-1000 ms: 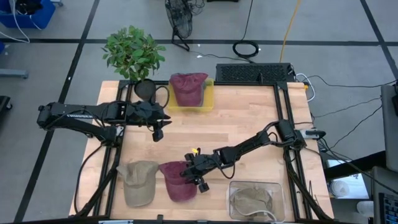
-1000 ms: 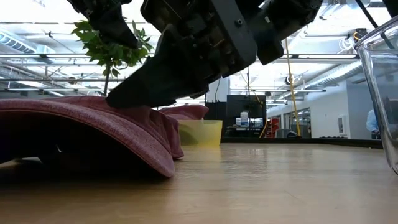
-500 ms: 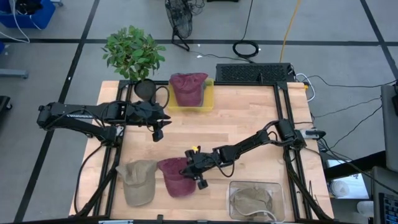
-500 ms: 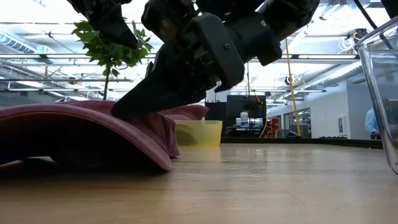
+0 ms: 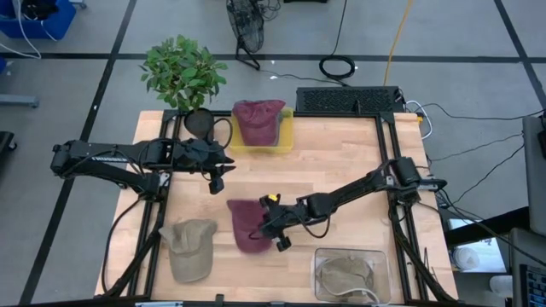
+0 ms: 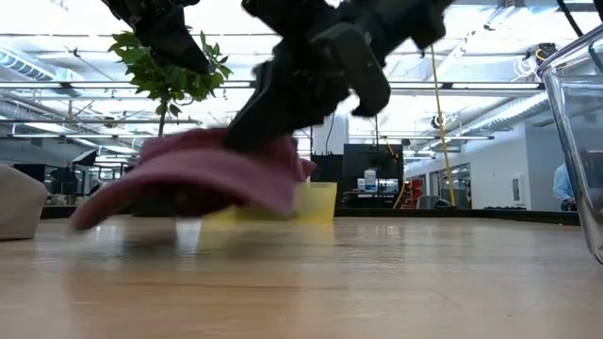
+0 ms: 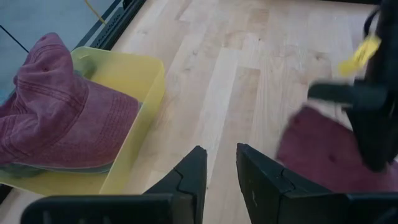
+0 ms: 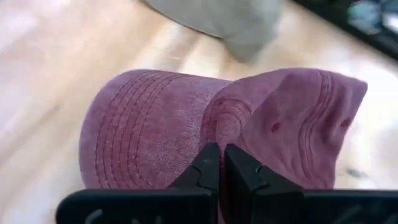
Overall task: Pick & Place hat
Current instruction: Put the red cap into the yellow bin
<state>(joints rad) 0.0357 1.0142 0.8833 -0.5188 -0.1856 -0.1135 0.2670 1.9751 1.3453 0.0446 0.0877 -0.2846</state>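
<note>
The maroon cap (image 5: 246, 225) hangs in the right pincer (image 5: 271, 228), whose fingers are pressed together on the cloth near the crown. In the low view the cap (image 6: 203, 174) is off the wooden surface (image 5: 341, 170), its brim drooping toward the boards but not touching them. In the high view it sits over the middle of the surface's near half, with the right arm reaching in from the right edge.

Just to its left, a tan cap (image 5: 189, 247) lies flat near the front left corner. To the right, at the front edge, a clear plastic bin (image 5: 351, 275) holds another tan cap (image 5: 345, 273). At the far edge a yellow tray (image 5: 287, 136) holds a second maroon cap (image 5: 258, 119). Beside the tray stands a potted plant (image 5: 182, 72).

The left pincer (image 5: 217, 175) hovers over the left half of the surface, well apart from the lifted cap, between it and the yellow tray. Its fingers (image 7: 186, 177) stand a narrow way apart and hold nothing.
</note>
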